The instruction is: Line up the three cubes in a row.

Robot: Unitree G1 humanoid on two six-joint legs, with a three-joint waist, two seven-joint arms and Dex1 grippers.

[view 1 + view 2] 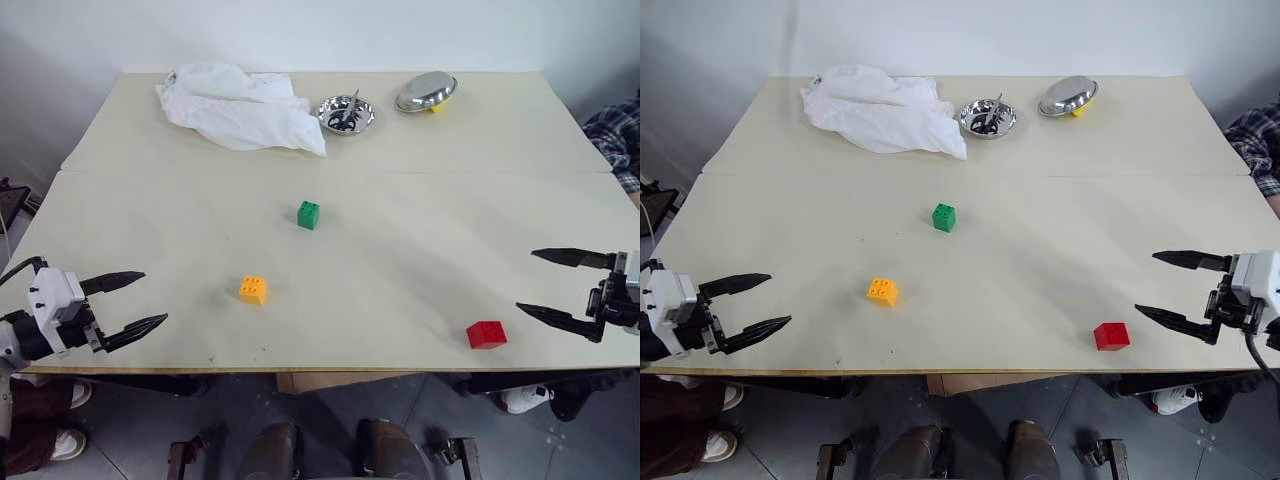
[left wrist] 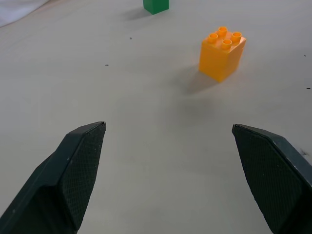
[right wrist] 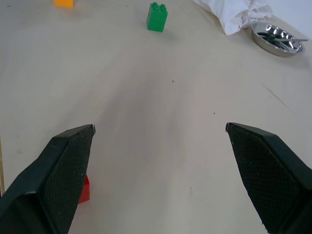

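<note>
I have both hands out over the near edge of the surface [image 1: 420, 150], one at each side, and neither is holding anything. My left hand [image 1: 140, 302] sits at the near left corner with its two black fingers spread apart, pointing inward across the surface. My right hand [image 1: 540, 282] mirrors it at the near right, fingers just as wide apart, pointing inward from its side.

The three cubes are scattered, not in a row. The green cube [image 1: 308, 214] stands near the middle of the surface. The orange-yellow cube [image 1: 253, 289] is nearer to me and a little to the left of the green one, well apart from it; in my left wrist view it lies ahead of the open fingers, studs up. The red cube [image 1: 486, 334] sits close to the near edge on the right, just beside my right hand's lower finger but not touching it.

At the far side I see a crumpled white cloth [image 1: 240, 105], a steel bowl [image 1: 346, 114] with something dark inside, and a second steel bowl [image 1: 426, 91] tipped over a small yellow thing.
</note>
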